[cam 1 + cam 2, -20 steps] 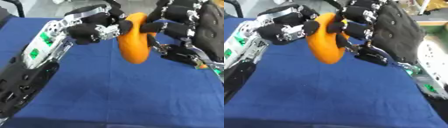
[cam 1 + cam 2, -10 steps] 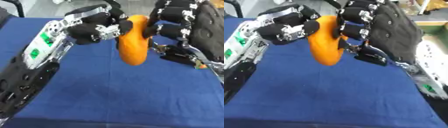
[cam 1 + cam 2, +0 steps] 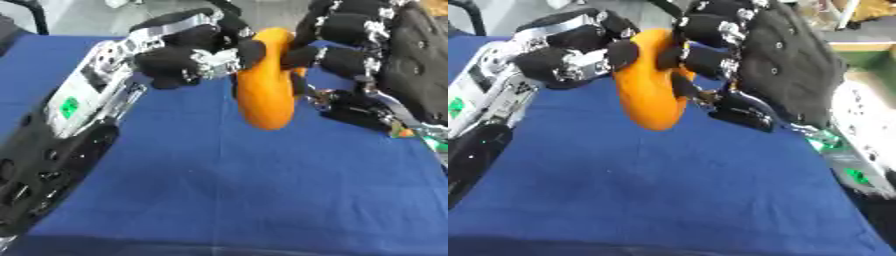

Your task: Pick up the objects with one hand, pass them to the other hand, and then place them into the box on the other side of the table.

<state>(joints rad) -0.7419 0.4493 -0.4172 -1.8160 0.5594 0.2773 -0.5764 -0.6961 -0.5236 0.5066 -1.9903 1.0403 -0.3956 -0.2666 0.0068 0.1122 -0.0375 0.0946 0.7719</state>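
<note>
An orange curved object [image 3: 264, 92] hangs upright above the blue table [image 3: 219, 190], near the middle of the view. My left hand [image 3: 188, 55] comes in from the left with its fingers curled round the object's upper part. From the right, my right hand [image 3: 745, 55] has its fingers curled onto the same upper part, with its thumb [image 3: 354, 112] lower down beside the object. The object's lower end hangs free, and its top shows between the fingers of both hands.
My left forearm [image 3: 79, 115] crosses the left side of the table. Behind my right hand, a tan rim with green beside it [image 3: 868, 50] shows at the right edge. The table's near edge [image 3: 623, 245] runs along the bottom.
</note>
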